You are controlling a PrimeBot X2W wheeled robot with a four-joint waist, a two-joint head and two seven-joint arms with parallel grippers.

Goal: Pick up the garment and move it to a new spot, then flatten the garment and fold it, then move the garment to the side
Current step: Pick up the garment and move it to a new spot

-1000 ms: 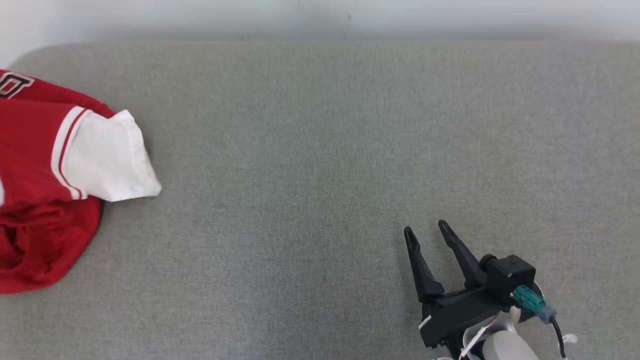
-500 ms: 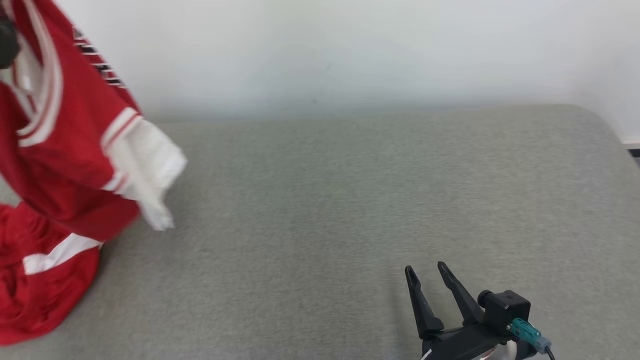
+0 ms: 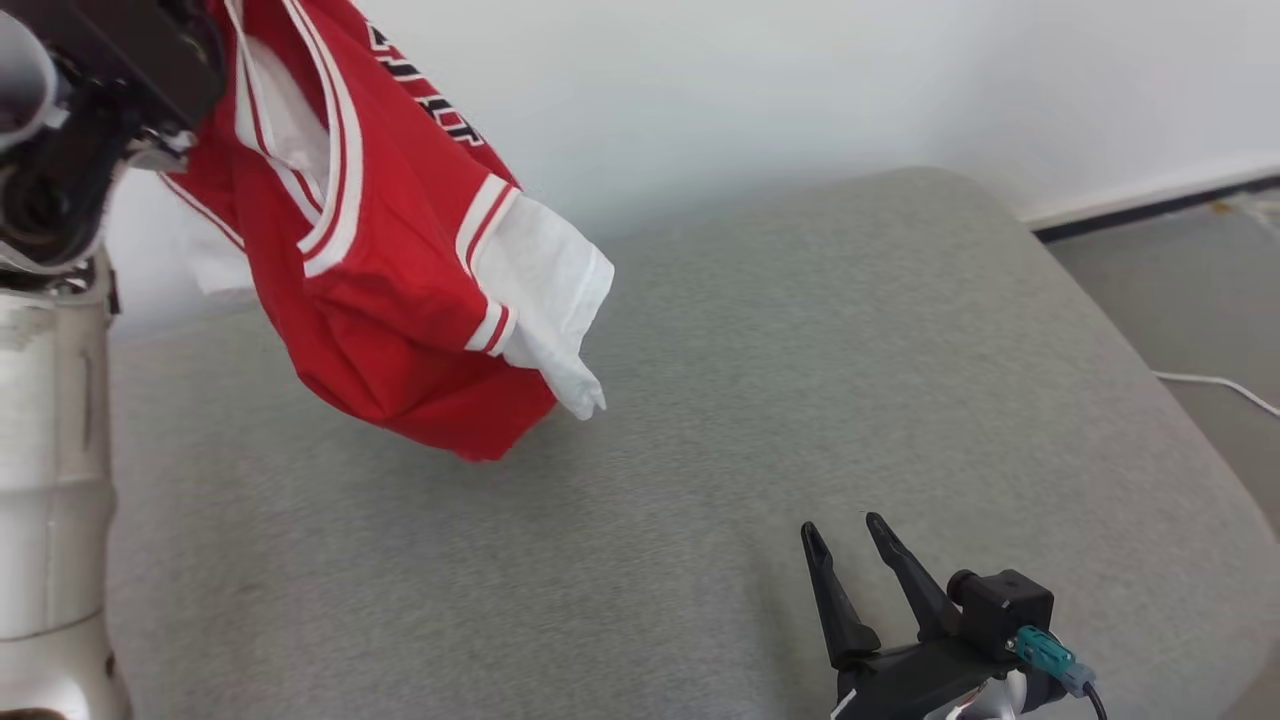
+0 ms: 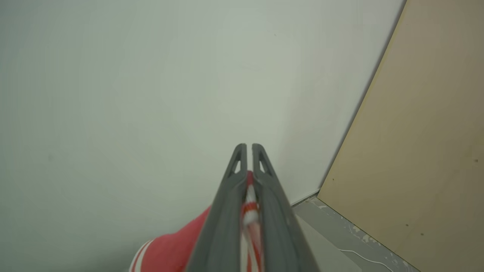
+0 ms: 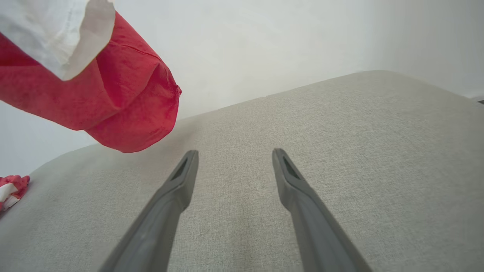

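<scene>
1. Left gripper (image 4: 246, 145) – raised at the far left, its fingers pinched tight on a red-and-white striped edge of the garment (image 3: 390, 280).
2. The garment hangs bunched from that grip over the left part of the grey pad (image 3: 800, 350), white sleeve facing right.
3. Right gripper (image 3: 841, 524) – near right, low over the pad, fingers spread and holding nothing.

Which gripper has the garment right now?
The left gripper, shut on a red-and-white fold of the garment that hangs from it. The right gripper is open and empty, low over the grey cushion.
</scene>
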